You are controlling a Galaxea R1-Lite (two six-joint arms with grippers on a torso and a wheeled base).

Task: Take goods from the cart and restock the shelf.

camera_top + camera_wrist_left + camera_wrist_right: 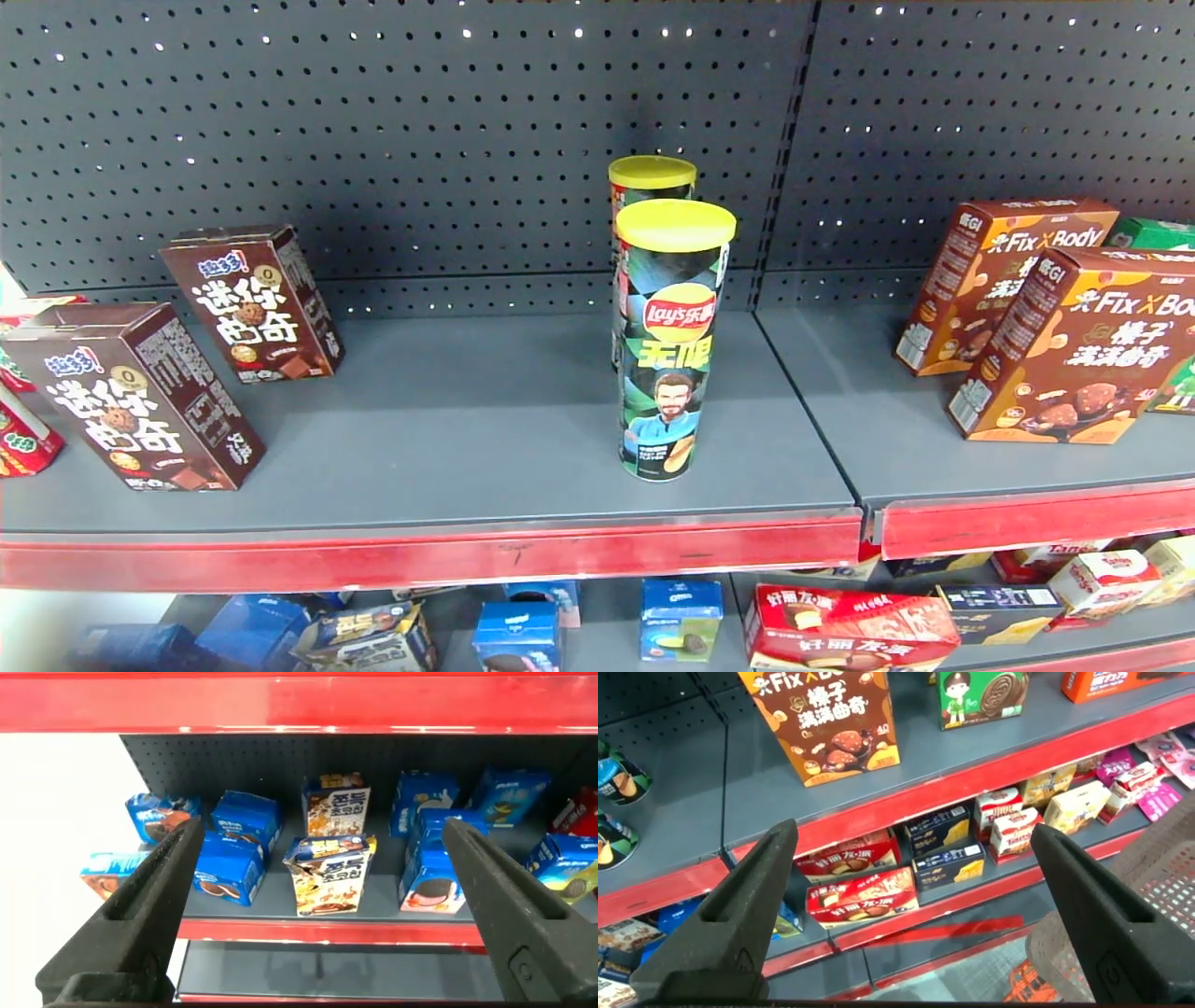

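The left gripper (322, 829) hangs released, its two dark fingers (154, 891) spread wide with nothing between them, in front of a lower tier of blue snack boxes (229, 854). Between those boxes sit two patterned cartons (329, 873), the nearer one tilted. The right gripper (913, 831) is likewise spread and holds nothing. Beside it a grey mesh corner of the cart (1158, 873) is cut off by the frame edge, so its contents cannot be made out.

On the grey shelf (467, 420), above its red front lip, the front chip can (667, 345) stands upright with a yellow lid, near the seam between two shelf boards. A second can (651, 182) stands directly behind it and is mostly hidden, showing its lid and a strip of its side.

To the left, well apart from the cans, two brown cookie boxes (140, 392) stand one behind the other. To the right are two orange-brown biscuit boxes (1074, 345), the nearer cropped at the edge. A green box (1153, 233) behind them is largely covered. The perforated back panel (373, 140) closes the rear.
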